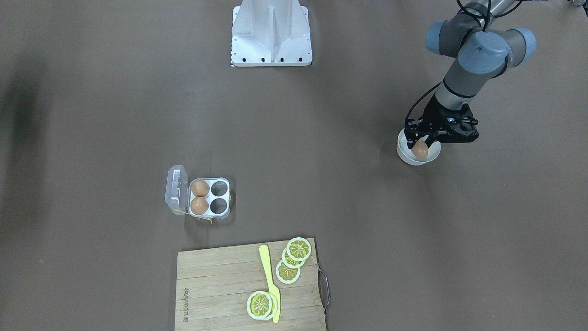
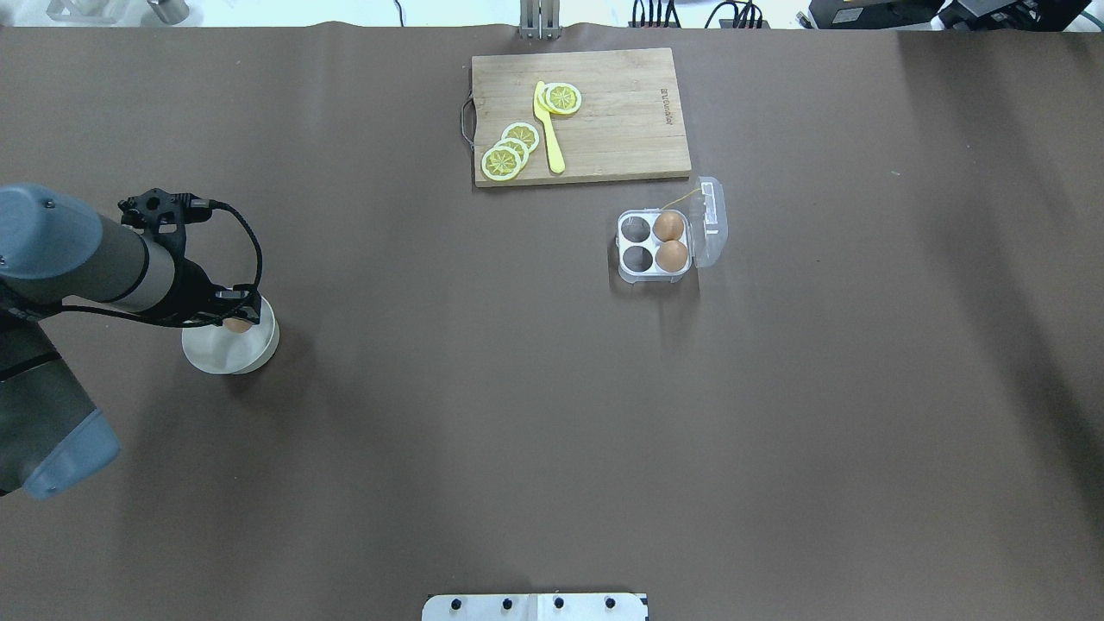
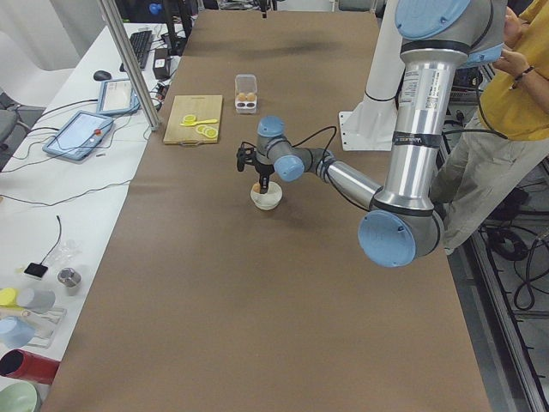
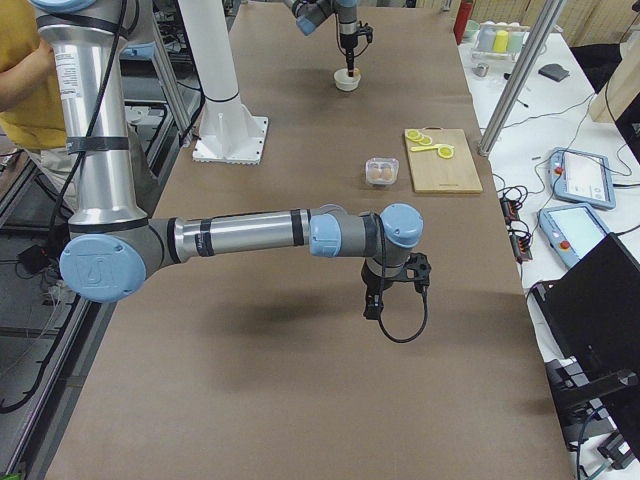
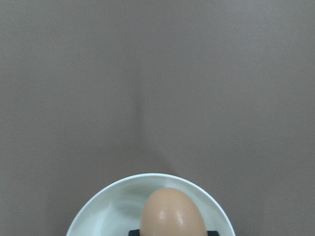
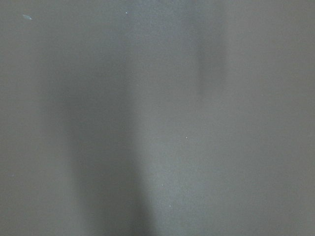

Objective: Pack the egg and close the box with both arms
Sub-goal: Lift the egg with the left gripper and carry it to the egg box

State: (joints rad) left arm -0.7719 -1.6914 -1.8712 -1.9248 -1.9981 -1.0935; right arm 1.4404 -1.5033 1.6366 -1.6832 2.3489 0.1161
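One smooth, oval egg (image 1: 420,150) sits pinched in the left end effector (image 1: 421,143).

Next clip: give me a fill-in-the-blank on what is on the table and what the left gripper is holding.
1. The box stands open, and ___ of its four cells hold eggs.
2. The left gripper is shut on the egg at the white ___.
3. The lemon slices lie on the wooden ___ with a yellow knife.
Missing words: two; bowl; cutting board.
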